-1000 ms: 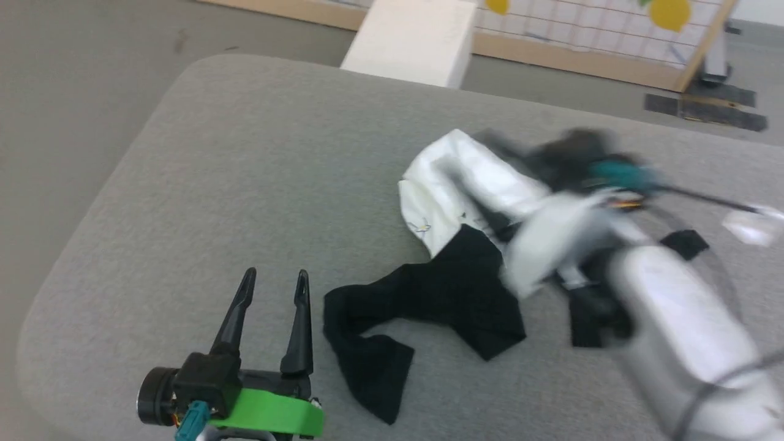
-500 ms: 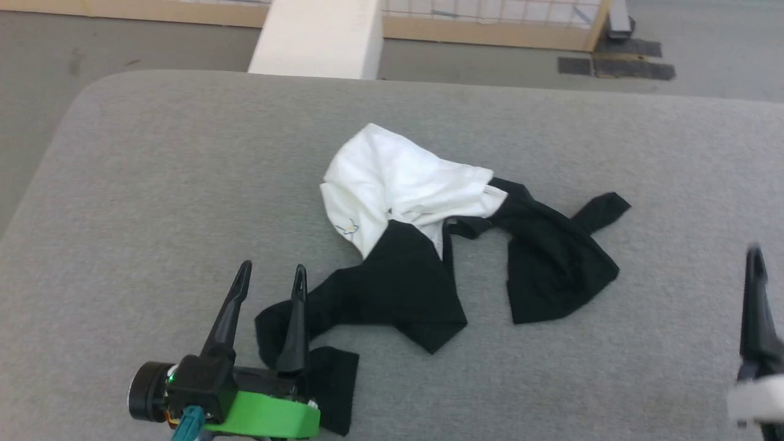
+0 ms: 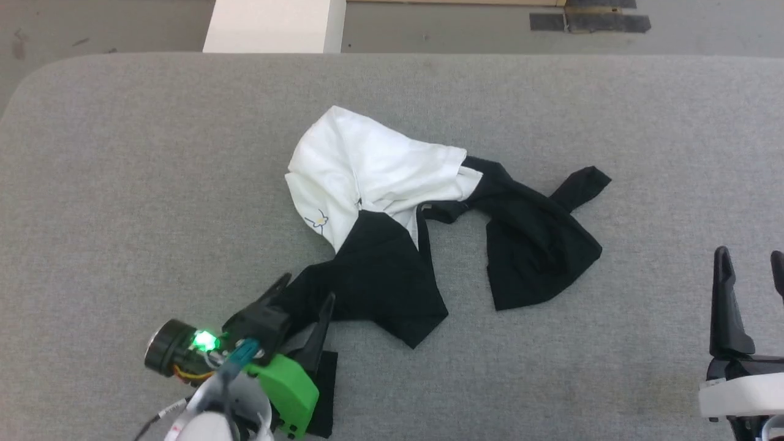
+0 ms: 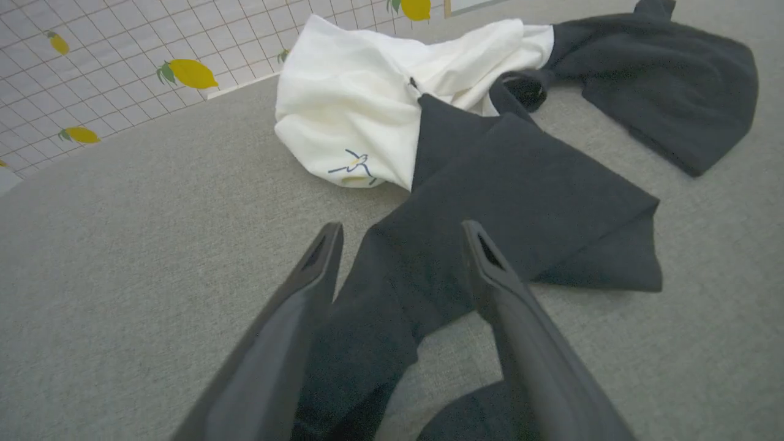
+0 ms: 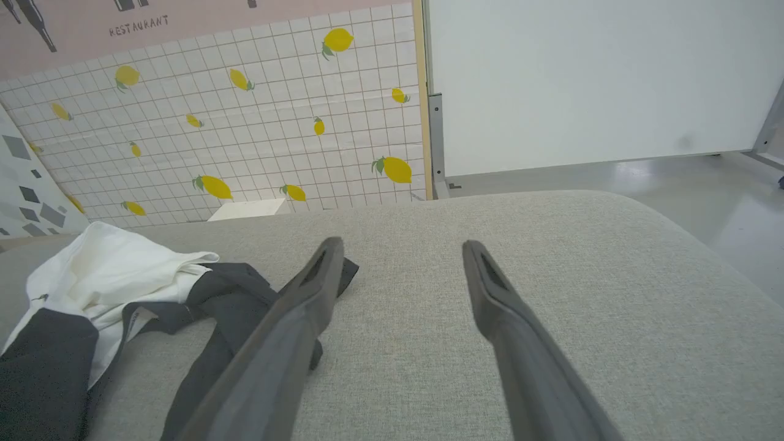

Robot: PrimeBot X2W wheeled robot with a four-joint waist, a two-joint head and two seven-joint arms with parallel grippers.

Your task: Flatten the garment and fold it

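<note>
listing left to right: left gripper (image 3: 307,288), lower left of the head view, fingers spread wide, one black sleeve (image 4: 490,202) lying between them, contact not discernible; garment (image 3: 373,159), crumpled at the centre of the grey padded surface (image 3: 122,184), white body bunched toward the far side, small yellow-and-blue print (image 3: 318,219) at its left edge, other sleeve (image 3: 539,251) heaped on the right; right gripper (image 3: 750,252), lower right, fingers parted, holding nothing, well apart from the garment; white block (image 3: 272,27) on the floor beyond the far edge.
</note>
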